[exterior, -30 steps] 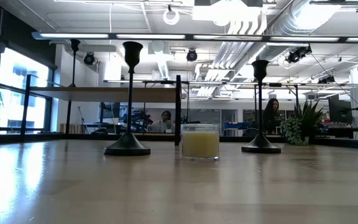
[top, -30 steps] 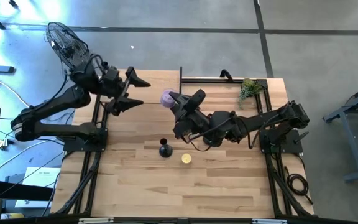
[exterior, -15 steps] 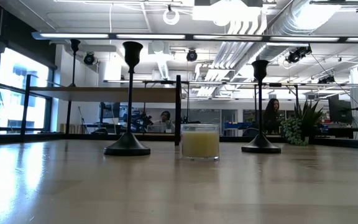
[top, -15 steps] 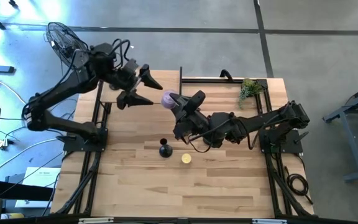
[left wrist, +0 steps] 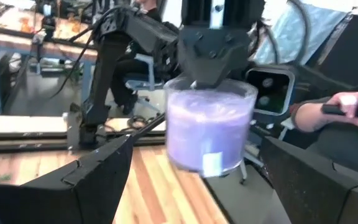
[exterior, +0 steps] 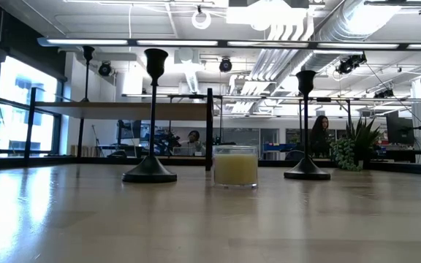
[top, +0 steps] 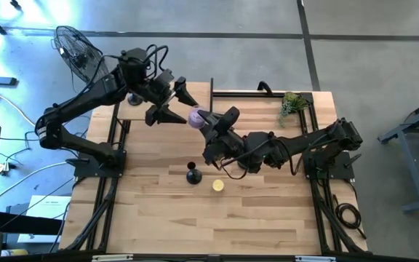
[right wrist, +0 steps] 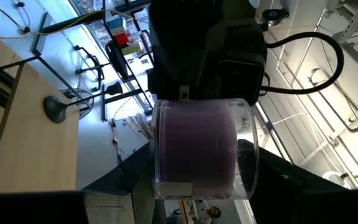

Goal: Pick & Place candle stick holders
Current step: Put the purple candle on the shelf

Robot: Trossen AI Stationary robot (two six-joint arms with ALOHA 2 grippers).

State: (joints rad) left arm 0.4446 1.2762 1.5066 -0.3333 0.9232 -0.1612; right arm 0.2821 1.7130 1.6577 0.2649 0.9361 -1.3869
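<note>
While the right pincer (top: 201, 117) holds a purple candle jar (top: 196, 116) up, the open left pincer (top: 178, 103) reaches around it. Two candle stick holders (exterior: 150, 117) stand on the bench (exterior: 210, 219) beside a yellow candle (exterior: 235, 166).

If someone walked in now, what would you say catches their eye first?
Most likely the purple candle jar, held up above the table's far middle by the right gripper, with the open left gripper closing in beside it. Below, a black candle stick holder and a yellow candle stand mid-table.
</note>
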